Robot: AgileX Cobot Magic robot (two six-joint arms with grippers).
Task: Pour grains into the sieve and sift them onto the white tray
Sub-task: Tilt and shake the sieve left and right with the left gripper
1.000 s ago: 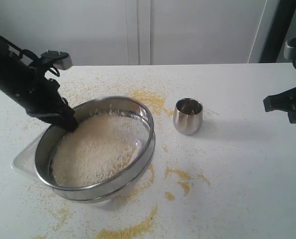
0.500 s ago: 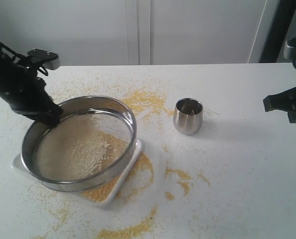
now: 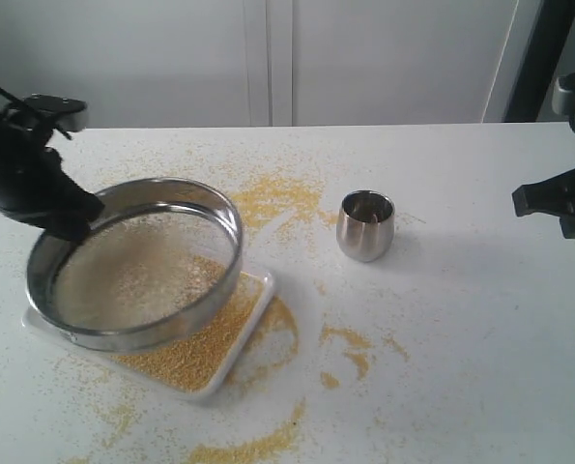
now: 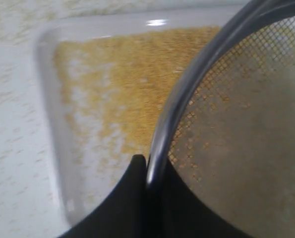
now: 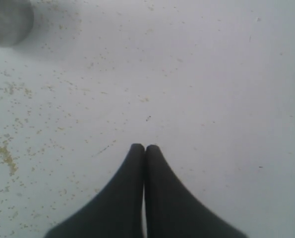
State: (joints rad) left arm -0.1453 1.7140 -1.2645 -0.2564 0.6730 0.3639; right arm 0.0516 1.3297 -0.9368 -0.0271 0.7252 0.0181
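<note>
Sieve [image 3: 137, 266] over tray [image 3: 264, 281], grains [image 3: 186, 350] in both; cup [image 3: 365, 225] to their right

Entry: desk [image 3: 480, 319], white and matt, which I am working over.

Lying directly on it:
1. white tray [image 3: 265, 287]: sitting at the left front, turned at an angle to the desk's edges, only its right corner and near rim showing.
2. steel cup [image 3: 365, 225]: standing upright near the middle, well apart from the white tray and to its right.
3. grains [image 3: 282, 198], yellow and loose: spreading in a wide patch behind the tray, curling in an arc beside its right corner, gathering in small clumps in front of the cup, and streaking along the near edge.
</note>
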